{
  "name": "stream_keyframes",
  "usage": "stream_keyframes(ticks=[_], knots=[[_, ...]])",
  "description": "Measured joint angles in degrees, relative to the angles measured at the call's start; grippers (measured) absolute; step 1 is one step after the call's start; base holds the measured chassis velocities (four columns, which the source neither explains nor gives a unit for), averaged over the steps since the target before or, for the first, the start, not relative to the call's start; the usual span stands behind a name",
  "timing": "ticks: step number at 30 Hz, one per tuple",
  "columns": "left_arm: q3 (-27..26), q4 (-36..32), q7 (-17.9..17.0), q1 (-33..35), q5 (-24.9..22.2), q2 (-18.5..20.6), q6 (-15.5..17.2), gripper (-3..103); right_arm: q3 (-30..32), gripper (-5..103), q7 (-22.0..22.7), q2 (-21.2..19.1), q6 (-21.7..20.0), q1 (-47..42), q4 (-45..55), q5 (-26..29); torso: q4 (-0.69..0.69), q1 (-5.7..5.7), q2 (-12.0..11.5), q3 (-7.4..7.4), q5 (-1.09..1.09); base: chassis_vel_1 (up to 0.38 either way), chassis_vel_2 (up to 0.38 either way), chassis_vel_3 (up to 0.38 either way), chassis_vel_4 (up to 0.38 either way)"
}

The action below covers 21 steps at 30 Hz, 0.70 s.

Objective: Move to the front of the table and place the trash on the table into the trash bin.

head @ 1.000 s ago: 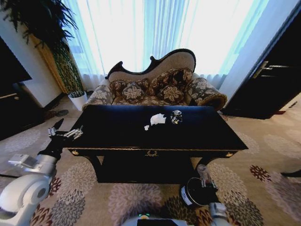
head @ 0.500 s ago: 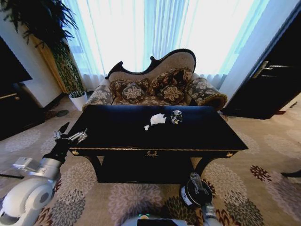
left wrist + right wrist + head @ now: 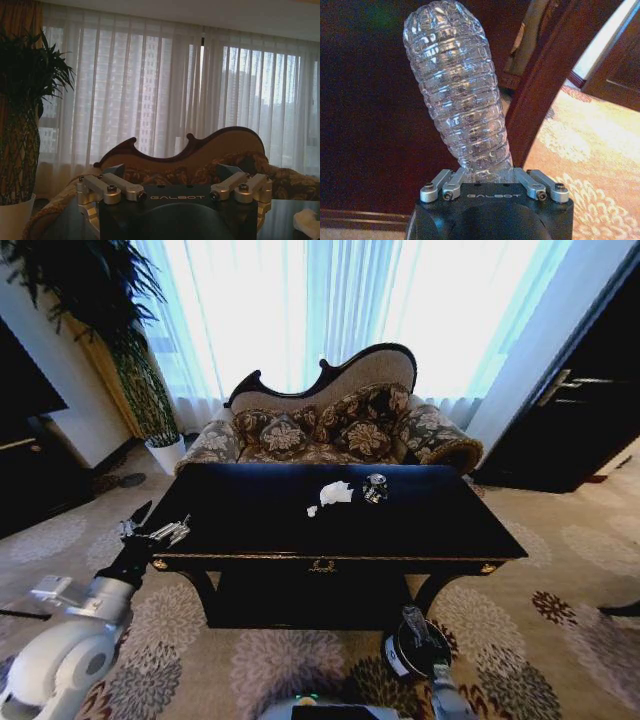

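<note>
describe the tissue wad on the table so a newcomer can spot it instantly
Find the dark glossy table in front of the floral sofa. Near the middle of its top, toward the sofa side, lies the tissue wad. It is crumpled, white and the biggest piece there, with a tiny white scrap and a silvery wrapper flanking it.

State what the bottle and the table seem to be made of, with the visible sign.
Bottle, gripped by the right gripper: likely thin clear plastic, ribbed and see-through. Table: apparently dark lacquered wood, glossy top reflecting light, gold-coloured edge trim.
</note>
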Motion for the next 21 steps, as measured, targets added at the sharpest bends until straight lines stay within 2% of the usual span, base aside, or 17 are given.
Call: stream_keyframes(ticks=[7,8,11,13,17,18,21], knots=[[0.8,0.0,-0.4,-0.5,0.1,-0.1,0.0,100,1.6,26,-0.7,-0.3,-0.5,-0.1,-1.0,0.1,0.0,0.0,0.0,0.0,0.0,0.0,0.0,0.0,0.0],[1.0,0.0,-0.5,-0.7,0.1,-0.1,0.0,100,1.7,24,-0.8,-0.3,-0.6,-0.1,-1.2,0.1,0.0,0.0,0.0,0.0,-0.01,0.0,0.0,0.0,0.0],[1.8,-0.4,-1.1,-1.7,0.0,0.0,0.3,100,2.0,40,-1.2,-0.2,-1.0,-0.1,-1.6,0.1,-0.01,0.0,0.0,0.0,-0.01,0.0,0.0,0.0,0.0],[1.8,-0.4,-1.2,-1.8,0.0,0.0,0.4,100,2.0,40,-1.2,-0.1,-1.0,-0.1,-1.6,0.1,0.0,0.0,0.0,0.0,0.0,0.0,0.0,0.0,0.0],[1.8,-0.5,-1.2,-1.7,-0.2,0.1,0.5,100,2.1,61,-1.4,0.0,-1.1,-0.4,-1.7,0.1,0.0,0.0,0.0,0.0,-0.01,0.0,0.0,0.0,0.0],[1.8,-0.5,-1.2,-1.7,-0.2,0.1,0.5,100,2.1,61,-1.4,0.0,-1.1,-0.4,-1.7,0.1,0.0,0.0,0.0,0.0,-0.01,0.0,0.0,0.0,0.0],[1.8,-0.5,-1.2,-1.5,-0.2,-0.1,0.5,100,2.2,72,-1.5,-0.1,-1.1,-0.7,-1.7,0.1,0.0,0.0,0.0,0.0,-0.01,0.0,0.0,0.0,0.0]])
